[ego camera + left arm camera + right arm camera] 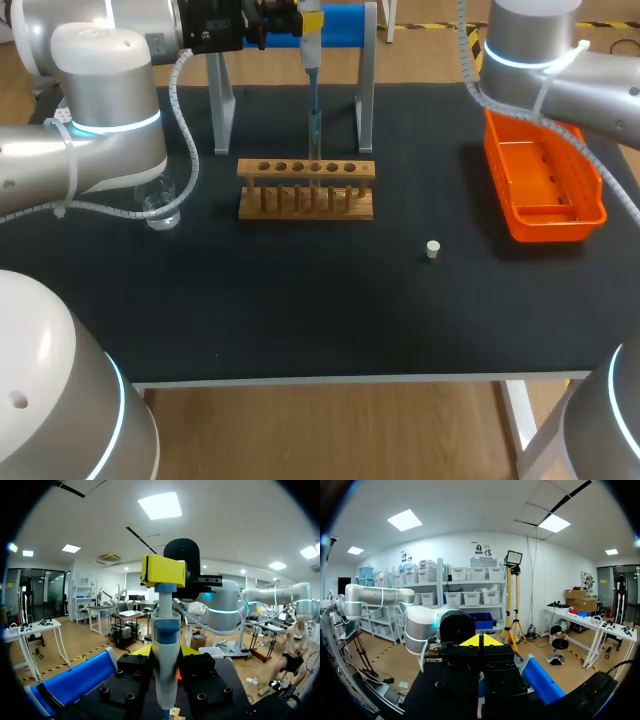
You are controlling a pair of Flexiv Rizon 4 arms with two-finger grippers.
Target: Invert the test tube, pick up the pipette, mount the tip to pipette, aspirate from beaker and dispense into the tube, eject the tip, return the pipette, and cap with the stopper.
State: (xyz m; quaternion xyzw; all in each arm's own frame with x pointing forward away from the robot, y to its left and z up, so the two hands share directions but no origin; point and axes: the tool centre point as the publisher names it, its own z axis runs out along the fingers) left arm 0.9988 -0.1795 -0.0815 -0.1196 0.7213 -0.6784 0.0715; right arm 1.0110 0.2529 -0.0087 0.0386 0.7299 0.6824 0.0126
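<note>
My left gripper (288, 25) is shut on the pipette (311, 60), holding it upright at the back of the table. The pipette's thin tip points down into a clear test tube (314, 140) standing in the wooden rack (305, 190). In the left wrist view the white and blue pipette (165, 645) with its blue plunger stands between the black fingers (205, 680) of the left gripper (165, 652). A glass beaker (160, 208) sits left of the rack under my left arm. The small white stopper (432, 249) lies right of the rack. My right gripper (481, 641) is shut on nothing.
An orange tray (545, 190) stands at the right, under my right arm. The pipette stand's grey legs (365, 100) and blue bar (340, 20) rise just behind the rack. Bare black mat lies in front of the rack.
</note>
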